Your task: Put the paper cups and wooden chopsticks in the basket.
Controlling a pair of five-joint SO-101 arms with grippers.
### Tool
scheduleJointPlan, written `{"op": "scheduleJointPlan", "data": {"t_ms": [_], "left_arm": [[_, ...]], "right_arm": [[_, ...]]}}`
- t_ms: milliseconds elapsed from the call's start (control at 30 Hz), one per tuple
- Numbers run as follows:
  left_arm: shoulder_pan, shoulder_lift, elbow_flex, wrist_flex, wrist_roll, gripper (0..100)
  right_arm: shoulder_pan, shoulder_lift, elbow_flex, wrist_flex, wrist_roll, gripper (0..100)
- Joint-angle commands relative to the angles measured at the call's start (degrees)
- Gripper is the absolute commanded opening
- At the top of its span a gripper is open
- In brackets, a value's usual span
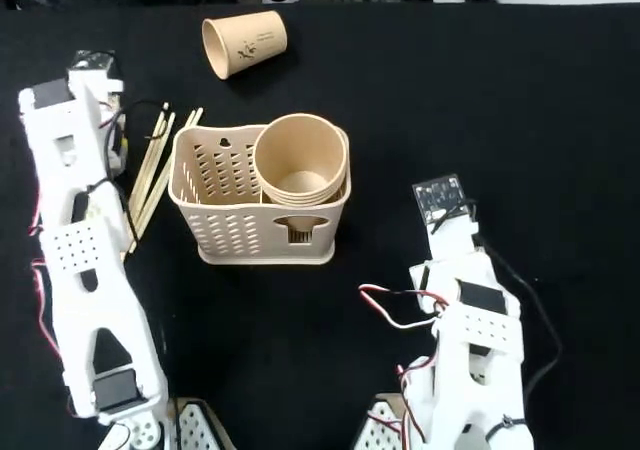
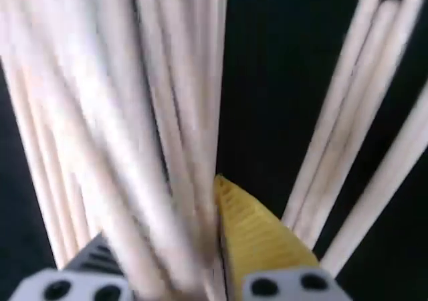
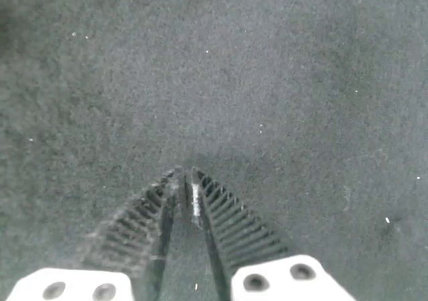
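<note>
Pale wooden chopsticks [image 1: 150, 175] lie at nine o'clock of the beige perforated plastic basket [image 1: 230, 235]; the left gripper [image 2: 160, 211] clamps several. Lift level, clear the rim. The right gripper [image 3: 184, 180] is closed, empty.

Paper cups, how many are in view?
About 4: one cup lies on its side beyond the basket; a nested stack, seemingly three, stands in its right compartment. More may be hidden.

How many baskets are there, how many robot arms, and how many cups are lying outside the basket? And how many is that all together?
Basket: 1
Robot arms: 2
Cup lying outside the basket: 1
Total: 4
The nested cups inside the basket and the chopsticks beside it are too bunched up to count.
</note>
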Motion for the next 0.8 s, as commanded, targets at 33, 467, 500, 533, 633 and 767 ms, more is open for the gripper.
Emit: {"op": "scheduleJointPlan", "data": {"t_ms": [33, 467, 500, 533, 633, 767], "left_arm": [[1.3, 1.8, -7.3, 2.2, 0.1, 3], [2.0, -18.0, 7.3, 2.3, 2.5, 3], [2.2, -20.7, 9.5, 2.3, 2.5, 3], [2.2, -23.5, 11.7, 2.3, 2.5, 3], [2.3, -31.7, 17.7, 2.2, 2.5, 3], [2.3, -40.5, 22.9, 1.9, 2.5, 3]], "right_arm": [[-0.6, -0.7, -0.1, -0.9, 0.4, 1.2], [-0.6, -0.7, -0.1, -0.9, 0.4, 1.2], [-0.6, -0.7, -0.1, -0.9, 0.4, 1.2], [-0.6, -0.7, -0.1, -0.9, 0.4, 1.2], [-0.6, -0.7, -0.1, -0.9, 0.4, 1.2], [-0.6, -0.7, -0.1, -0.9, 0.4, 1.2]]}}
